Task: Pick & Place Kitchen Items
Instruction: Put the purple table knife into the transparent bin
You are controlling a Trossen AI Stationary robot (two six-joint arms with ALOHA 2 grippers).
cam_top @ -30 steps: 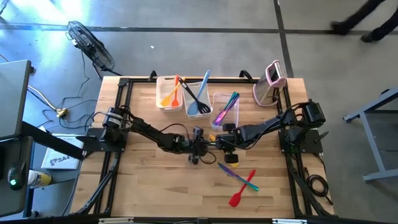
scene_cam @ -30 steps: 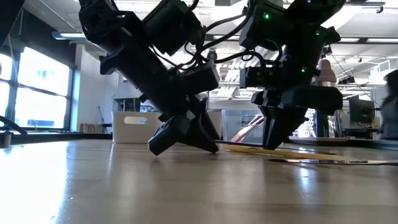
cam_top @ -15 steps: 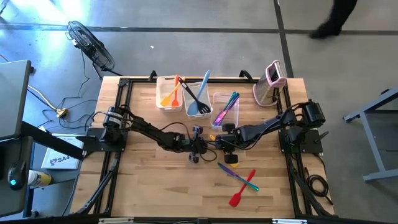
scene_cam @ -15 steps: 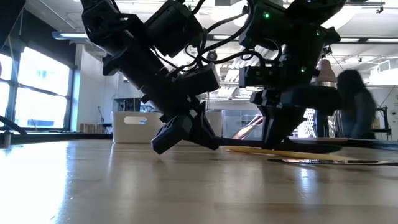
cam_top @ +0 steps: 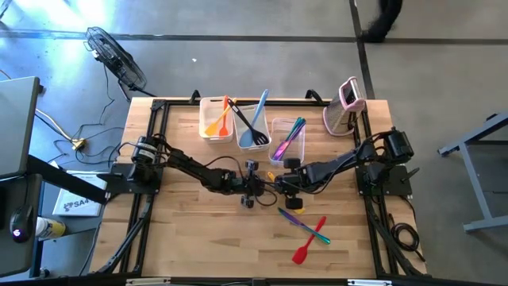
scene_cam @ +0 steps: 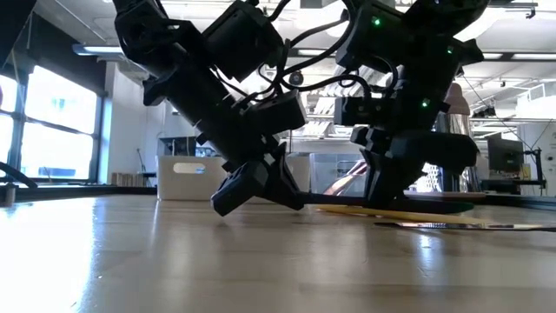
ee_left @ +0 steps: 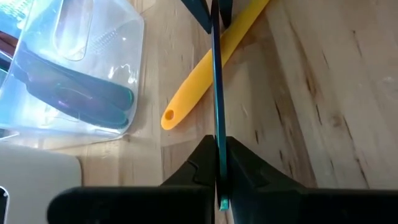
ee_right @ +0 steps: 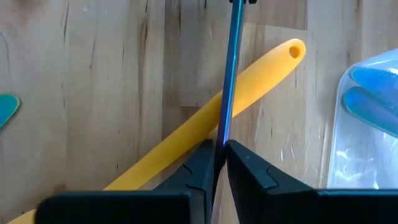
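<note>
Here, at the middle of the wooden table (cam_top: 182,230), both grippers pinch the same slim teal utensil (ee_left: 217,93) from opposite ends. The left gripper (cam_top: 255,189) is clamped tight on one end of its thin handle, fingers (ee_left: 239,168) pressed flat against it in the left wrist view. The right gripper (cam_top: 279,184) is clenched on the other end, its fingers (ee_right: 245,165) closed on the blade-thin shaft in the right wrist view. The teal utensil runs straight between the two, held just above the tabletop.

Under it, crossing at an angle, a yellow utensil (ee_right: 205,124) lies flat on the wood, the hole in its handle tip pointing toward the nearest tub.

Near of the grippers, toward the right, a purple-and-teal utensil (cam_top: 317,232) and a red spatula (cam_top: 306,247) lie loose on the table, crossing one another.

Along the far edge stand two white tubs and one clear tub. The left tub (cam_top: 203,125) holds orange utensils (cam_top: 218,121); the middle tub (cam_top: 248,144) holds a black slotted turner (cam_top: 252,125) and a light blue utensil (cam_top: 259,107); the right tub (cam_top: 277,125) holds purple and teal handles (cam_top: 290,137). Farther right, an upright pink-and-white object (cam_top: 347,102) stands at the far corner.

In the low view, both dark arms lean down to the tabletop, meeting close together.
</note>
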